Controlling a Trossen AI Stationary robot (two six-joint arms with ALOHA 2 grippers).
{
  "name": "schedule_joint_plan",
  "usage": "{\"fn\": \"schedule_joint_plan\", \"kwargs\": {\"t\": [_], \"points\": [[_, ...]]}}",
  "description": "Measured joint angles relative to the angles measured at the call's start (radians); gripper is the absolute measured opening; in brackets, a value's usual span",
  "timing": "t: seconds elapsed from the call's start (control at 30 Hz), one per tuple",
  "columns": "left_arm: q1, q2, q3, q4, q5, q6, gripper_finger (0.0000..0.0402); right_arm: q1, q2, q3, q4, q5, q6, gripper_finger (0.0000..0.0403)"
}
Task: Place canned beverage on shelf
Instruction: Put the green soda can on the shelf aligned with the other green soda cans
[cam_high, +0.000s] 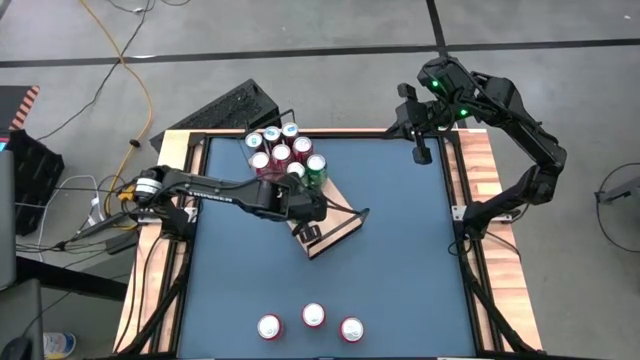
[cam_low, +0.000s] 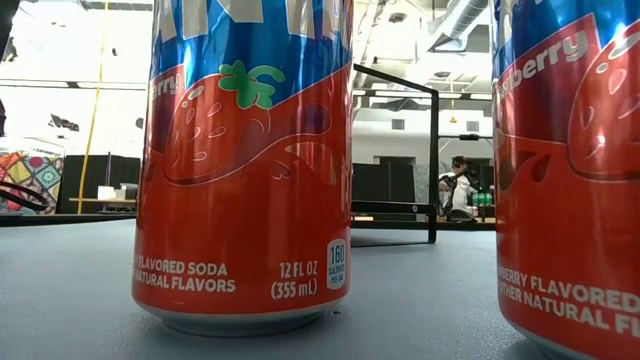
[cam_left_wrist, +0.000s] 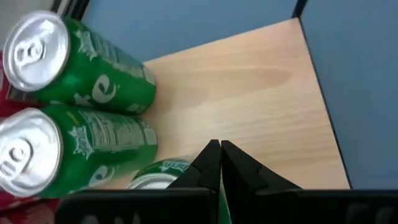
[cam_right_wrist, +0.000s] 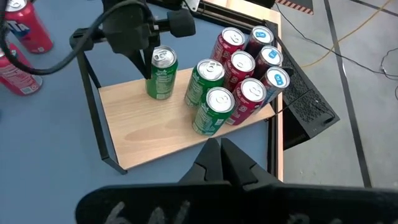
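The left hand, fingers shut and empty, hovers over the shelf. Three upright red cans stand well apart at the worktop's near edge, about midway between the two arms.

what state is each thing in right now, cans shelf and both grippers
left gripper: shut, over the lone green can
right gripper: shut, at the table's far right edge
lone green can: upright on the shelf
shelf: near half bare
can cluster: upright, packed together
three red cans: upright on the table
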Motion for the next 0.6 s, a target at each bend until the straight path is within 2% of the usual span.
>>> {"fn": "schedule_joint_plan", "kwargs": {"t": [0.23,0.6], "points": [[-0.007,0.0,-0.028,-0.043,0.025,-0.074,0.0,0.0,0.0,0.0,0.0,0.0,0.0,0.0],[-0.023,0.0,-0.031,-0.186,-0.019,-0.1,0.0,0.0,0.0,0.0,0.0,0.001,-0.003,0.0]]}}
